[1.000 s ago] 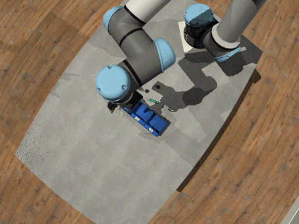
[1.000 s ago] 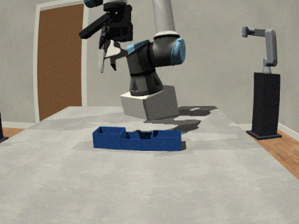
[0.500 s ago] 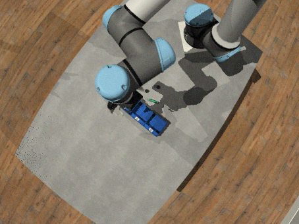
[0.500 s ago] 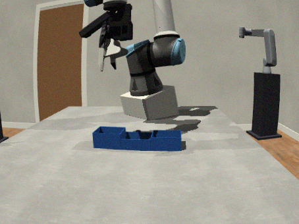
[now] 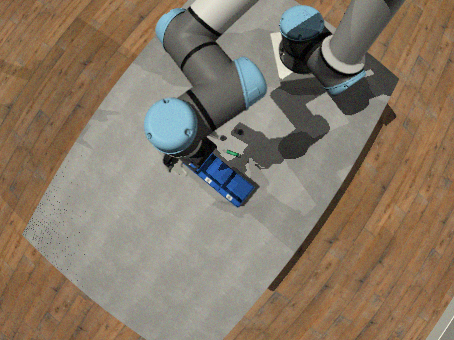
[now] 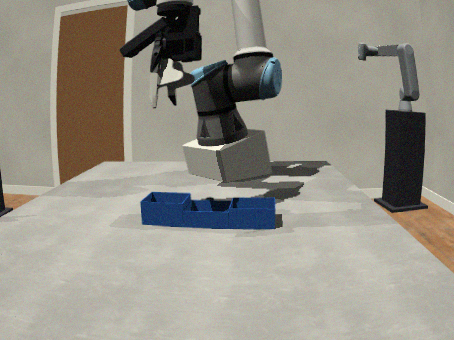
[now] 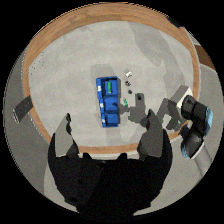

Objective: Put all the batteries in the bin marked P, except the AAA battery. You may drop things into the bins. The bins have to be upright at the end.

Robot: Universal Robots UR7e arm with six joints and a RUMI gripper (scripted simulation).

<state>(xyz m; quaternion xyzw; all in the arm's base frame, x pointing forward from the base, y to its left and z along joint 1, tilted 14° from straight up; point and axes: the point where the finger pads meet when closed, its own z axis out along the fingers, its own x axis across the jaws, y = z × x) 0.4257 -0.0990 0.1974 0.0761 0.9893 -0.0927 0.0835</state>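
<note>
- High above the bench (image 6: 100, 286), the hand (image 6: 164, 88) hangs with its jaws spread wide, and nothing is between them.
- Below it, the blue bins (image 6: 210, 215) stand upright in one row, joined side by side; this is good, because they must be upright at the end.
- Seen from the wrist camera, a green thing (image 7: 107, 86) lies inside the end compartment of the bins (image 7: 109, 102). I judge it is a battery, but the labels are too small to read, so I cannot tell whether this is bin P.
- On the bench just beside the bins, a small green battery (image 5: 230, 152) lies free, and near it some dark and pale small pieces (image 7: 129, 75). Their type I cannot tell.
- The height seems chosen so that the wrist camera sees the whole group, and the open jaws are ready for the next pick.
- Care is needed: the free pieces lie close to the bin wall, so a descent may push the bins.
</note>
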